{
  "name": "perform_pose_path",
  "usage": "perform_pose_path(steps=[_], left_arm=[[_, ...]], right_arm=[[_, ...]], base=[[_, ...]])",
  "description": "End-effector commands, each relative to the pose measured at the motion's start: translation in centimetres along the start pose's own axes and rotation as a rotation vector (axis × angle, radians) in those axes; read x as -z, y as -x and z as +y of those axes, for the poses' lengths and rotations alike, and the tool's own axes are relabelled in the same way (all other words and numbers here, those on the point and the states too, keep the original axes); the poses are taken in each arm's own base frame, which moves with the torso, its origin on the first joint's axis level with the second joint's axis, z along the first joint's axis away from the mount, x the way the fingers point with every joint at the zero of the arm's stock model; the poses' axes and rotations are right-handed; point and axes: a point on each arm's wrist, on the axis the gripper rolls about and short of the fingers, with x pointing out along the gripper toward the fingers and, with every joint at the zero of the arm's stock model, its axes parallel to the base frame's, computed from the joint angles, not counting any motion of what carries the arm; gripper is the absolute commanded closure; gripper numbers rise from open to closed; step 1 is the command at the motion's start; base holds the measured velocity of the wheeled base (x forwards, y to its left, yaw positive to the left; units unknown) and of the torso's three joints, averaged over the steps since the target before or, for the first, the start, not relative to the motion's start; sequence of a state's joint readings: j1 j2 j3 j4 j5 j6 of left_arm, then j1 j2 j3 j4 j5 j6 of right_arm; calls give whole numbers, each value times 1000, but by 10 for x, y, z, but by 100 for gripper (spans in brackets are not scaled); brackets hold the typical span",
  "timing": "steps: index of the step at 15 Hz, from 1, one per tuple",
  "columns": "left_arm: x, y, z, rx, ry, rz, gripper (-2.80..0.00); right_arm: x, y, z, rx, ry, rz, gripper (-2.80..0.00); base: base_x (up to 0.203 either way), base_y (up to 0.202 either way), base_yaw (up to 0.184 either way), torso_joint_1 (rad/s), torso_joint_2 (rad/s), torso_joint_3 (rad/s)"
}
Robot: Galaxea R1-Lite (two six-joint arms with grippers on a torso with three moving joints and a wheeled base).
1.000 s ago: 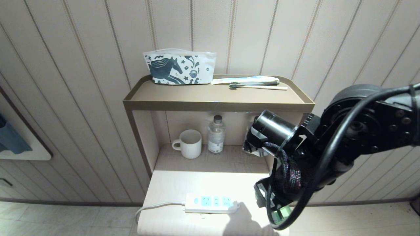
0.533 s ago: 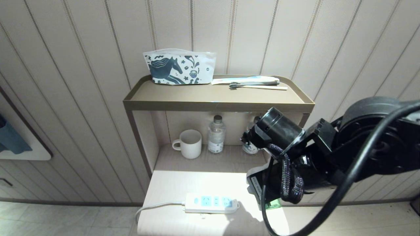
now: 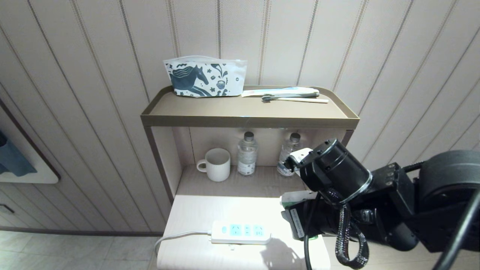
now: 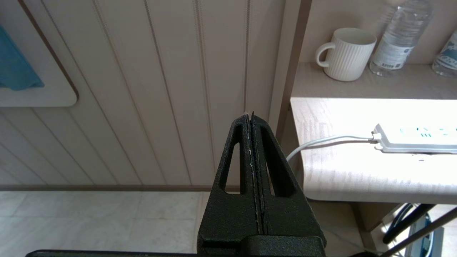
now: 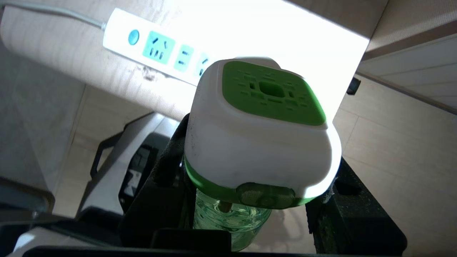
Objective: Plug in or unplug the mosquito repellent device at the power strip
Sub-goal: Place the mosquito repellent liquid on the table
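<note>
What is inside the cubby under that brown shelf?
A white mug and two clear water bottles. The right arm hides the cubby's right corner.

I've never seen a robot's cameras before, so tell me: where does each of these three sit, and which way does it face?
Head view: high on the robot, looking down at the bedside shelf unit; the right arm shows.
Left wrist view: behind the shut left end effector, beside the unit, facing wall panels and the white mug.
Right wrist view: behind the right end effector, which grips the mosquito repellent device.
All three share the power strip.
</note>
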State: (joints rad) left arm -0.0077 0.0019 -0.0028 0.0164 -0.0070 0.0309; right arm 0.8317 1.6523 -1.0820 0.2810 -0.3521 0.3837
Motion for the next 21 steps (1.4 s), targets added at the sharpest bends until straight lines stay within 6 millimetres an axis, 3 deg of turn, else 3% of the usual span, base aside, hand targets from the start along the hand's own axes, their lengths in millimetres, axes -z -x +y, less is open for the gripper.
perform_pose_path(steps=[1, 8, 14, 17, 21], left_arm=[[0, 0, 0, 1, -3, 3, 0], [0, 0, 0, 4, 16, -2, 0], [0, 0, 0, 5, 16, -2, 0], [0, 0, 0, 5, 16, -2, 0], [0, 0, 0, 4, 16, -2, 0]], right_arm=[[4, -11, 2, 0, -22, -60, 0], [23, -43, 8, 15, -40, -161, 0], [35, -55, 8, 73, -28, -235, 0], [52, -84, 16, 127, 17, -284, 0], [63, -114, 31, 173, 58, -506, 0]], base=[[0, 0, 0, 0, 0, 0], [0, 0, 0, 0, 0, 0], [0, 0, 0, 0, 0, 0], [0, 0, 0, 0, 0, 0], [0, 0, 0, 0, 0, 0]])
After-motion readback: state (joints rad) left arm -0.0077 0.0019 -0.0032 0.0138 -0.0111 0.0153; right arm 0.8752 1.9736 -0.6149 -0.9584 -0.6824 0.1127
